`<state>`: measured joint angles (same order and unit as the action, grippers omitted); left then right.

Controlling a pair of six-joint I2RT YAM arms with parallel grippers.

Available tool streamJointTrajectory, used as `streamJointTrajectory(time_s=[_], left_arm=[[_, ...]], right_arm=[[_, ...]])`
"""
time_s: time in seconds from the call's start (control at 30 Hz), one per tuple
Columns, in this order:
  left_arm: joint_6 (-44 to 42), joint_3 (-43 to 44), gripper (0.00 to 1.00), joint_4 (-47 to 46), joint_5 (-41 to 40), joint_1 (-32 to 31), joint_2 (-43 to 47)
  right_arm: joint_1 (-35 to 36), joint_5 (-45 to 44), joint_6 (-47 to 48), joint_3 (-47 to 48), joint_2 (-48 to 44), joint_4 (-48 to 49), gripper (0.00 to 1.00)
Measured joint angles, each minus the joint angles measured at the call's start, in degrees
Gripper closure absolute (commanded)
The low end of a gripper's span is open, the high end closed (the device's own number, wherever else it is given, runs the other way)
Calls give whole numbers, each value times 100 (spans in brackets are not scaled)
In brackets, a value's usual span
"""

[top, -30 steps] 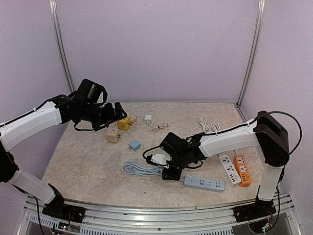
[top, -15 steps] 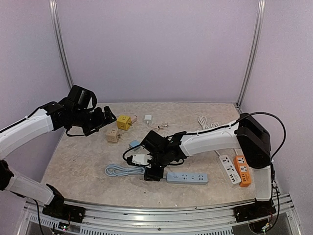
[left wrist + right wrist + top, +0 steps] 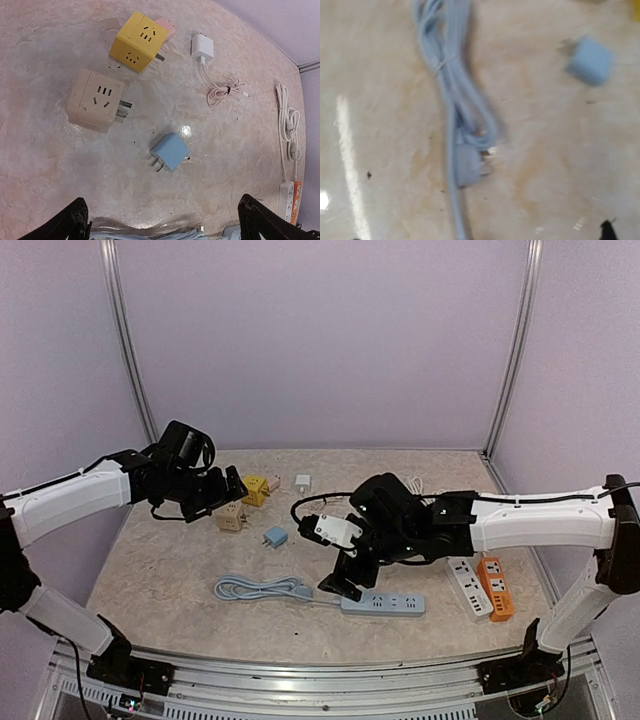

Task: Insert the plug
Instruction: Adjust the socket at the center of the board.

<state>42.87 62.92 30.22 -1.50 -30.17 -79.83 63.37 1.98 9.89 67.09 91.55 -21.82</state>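
Note:
A light blue power strip (image 3: 383, 603) lies near the front of the table. Its cord is coiled to the left (image 3: 255, 588) and ends in a blue plug (image 3: 467, 162) lying loose on the table. My right gripper (image 3: 343, 583) hovers over that plug, open and holding nothing; only one fingertip (image 3: 606, 230) shows in the blurred right wrist view. My left gripper (image 3: 167, 225) is open above a small blue adapter plug (image 3: 170, 151), near a beige cube socket (image 3: 95, 99) and a yellow cube socket (image 3: 140, 42).
A white charger (image 3: 202, 46) with a thin coiled lead lies behind the cubes. A white cable (image 3: 420, 490) lies at the back right. A white strip (image 3: 465, 585) and an orange strip (image 3: 495, 588) sit by the right edge.
My right gripper dragged the blue strip and its cord to the left, then opened and lifted back to the right. The left arm swung out and back toward the cubes.

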Motion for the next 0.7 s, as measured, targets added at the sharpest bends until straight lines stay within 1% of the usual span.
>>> streamJointTrajectory(time_s=[0.13,0.3,0.47,0.7], left_arm=[[-83,186,1,-11,13,-2,-297],[-107,404,1,-125,59,-7,-544],[-136,568,1,-136,-37,-24,-732],[-243,911,1,-61,-199,-13,-951]], right_arm=[[-35,-374,-339,-612,-514,321,0],[-269,-651,-686,-1154,-643,376,0],[-455,-772,-809,-1266,-765,380,0],[-463,-800,-807,-1272,-1080,393,0]])
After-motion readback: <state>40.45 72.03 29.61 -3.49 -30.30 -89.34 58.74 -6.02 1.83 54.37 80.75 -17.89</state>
